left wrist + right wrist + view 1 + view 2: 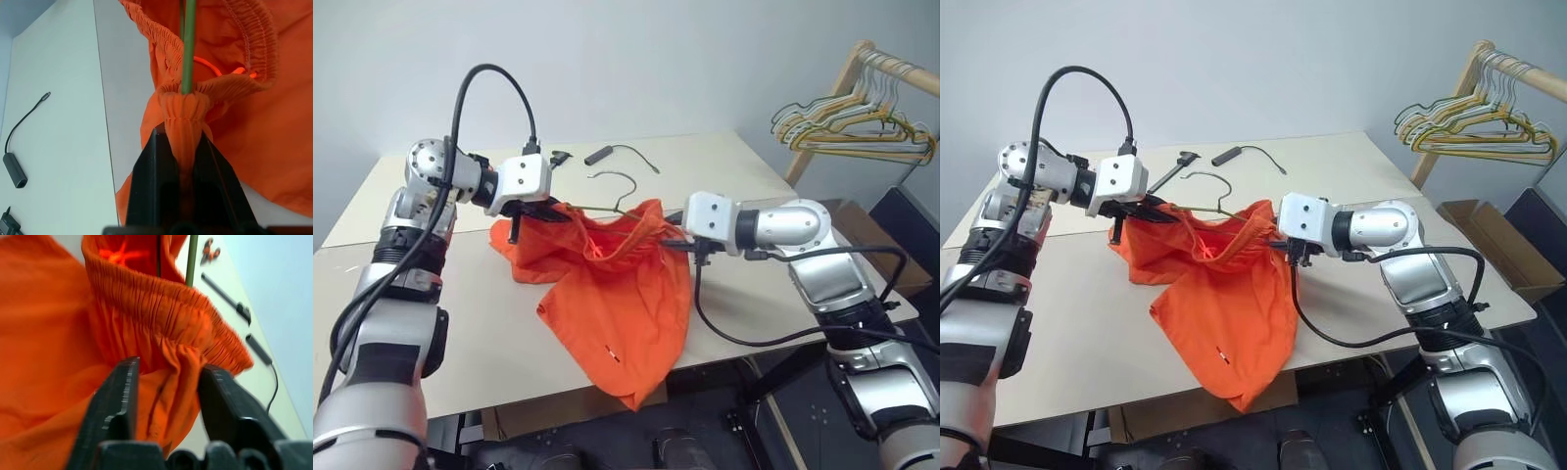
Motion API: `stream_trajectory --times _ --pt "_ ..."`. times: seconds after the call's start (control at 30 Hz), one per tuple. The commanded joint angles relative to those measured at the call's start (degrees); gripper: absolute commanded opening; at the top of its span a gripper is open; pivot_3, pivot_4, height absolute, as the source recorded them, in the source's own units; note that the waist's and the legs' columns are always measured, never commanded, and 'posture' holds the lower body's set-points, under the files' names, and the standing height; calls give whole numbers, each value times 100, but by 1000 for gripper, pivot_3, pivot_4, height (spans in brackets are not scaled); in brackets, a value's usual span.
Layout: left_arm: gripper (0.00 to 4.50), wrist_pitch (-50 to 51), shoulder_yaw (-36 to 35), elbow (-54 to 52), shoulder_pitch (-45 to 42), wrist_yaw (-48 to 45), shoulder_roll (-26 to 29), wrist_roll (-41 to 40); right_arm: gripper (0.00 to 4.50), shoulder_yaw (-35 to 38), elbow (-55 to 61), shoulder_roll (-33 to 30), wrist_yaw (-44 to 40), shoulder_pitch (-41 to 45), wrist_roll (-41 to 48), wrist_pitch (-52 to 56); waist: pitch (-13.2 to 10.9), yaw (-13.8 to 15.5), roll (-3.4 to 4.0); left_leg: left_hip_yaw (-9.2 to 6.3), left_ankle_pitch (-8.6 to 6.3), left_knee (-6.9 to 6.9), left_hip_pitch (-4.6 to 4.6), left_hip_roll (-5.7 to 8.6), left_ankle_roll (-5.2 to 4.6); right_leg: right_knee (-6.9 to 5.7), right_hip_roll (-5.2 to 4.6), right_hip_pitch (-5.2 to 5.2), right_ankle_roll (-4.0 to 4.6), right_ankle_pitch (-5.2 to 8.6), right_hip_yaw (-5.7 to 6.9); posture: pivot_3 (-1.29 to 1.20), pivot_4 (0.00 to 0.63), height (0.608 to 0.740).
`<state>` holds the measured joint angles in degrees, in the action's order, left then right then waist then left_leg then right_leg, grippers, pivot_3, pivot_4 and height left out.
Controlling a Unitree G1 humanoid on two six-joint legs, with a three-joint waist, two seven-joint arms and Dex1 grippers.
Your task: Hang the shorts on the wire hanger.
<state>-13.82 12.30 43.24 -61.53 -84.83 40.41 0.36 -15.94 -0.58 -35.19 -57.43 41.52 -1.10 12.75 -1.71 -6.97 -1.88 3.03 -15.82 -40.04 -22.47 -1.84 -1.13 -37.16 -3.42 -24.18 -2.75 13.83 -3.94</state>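
The left gripper (183, 147) clamps the shorts (617, 294) waistband onto the wire hanger (612, 191), while the right gripper (166, 396), fingers parted, straddles the opposite band.

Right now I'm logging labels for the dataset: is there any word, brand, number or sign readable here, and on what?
None can be read.
The shorts carry one small pale mark near the hem, too small to read.
The table shows no lettering.

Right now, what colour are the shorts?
Bright orange shorts, plain with no pattern; clearest in the left eye view.
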Motion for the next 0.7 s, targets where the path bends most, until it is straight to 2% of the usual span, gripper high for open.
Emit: stream_trajectory --times 0.03,0.27,0.5,0.6,0.7 --pt "0 90 -202 -304 7 -107 42 -240 2290 220 -34 183 114 26 216 271 0 -5 0 0 0 1 0 0 0 -1 0 0 0 0 0 -66 0 740" --pt "0 148 -200 -357 20 -116 4 -244 2290 501 -254 525 402 207 461 817 0 -11 0 -2 0 -1 1 0 0 -3 0 1 0 0 0 -72 0 740" --pt "0 29 -294 -253 -18 9 -90 -301 2290 602 112 356 -203 71 1073 1250 0 -8 0 -4 0 0 -1 0 0 -3 -1 1 -1 -1 1 -77 0 740" --pt "0 -15 -388 -198 -46 -63 -157 -410 1749 550 175 329 -224 60 1103 1336 0 -8 0 -4 0 -2 0 0 0 -2 -1 2 -1 -1 1 -79 0 740" --pt "0 11 -403 -205 -36 -132 -173 -441 779 520 208 331 -181 51 1042 1335 0 -12 0 -4 0 -1 0 0 0 -3 0 0 -1 -1 1 -79 0 740"
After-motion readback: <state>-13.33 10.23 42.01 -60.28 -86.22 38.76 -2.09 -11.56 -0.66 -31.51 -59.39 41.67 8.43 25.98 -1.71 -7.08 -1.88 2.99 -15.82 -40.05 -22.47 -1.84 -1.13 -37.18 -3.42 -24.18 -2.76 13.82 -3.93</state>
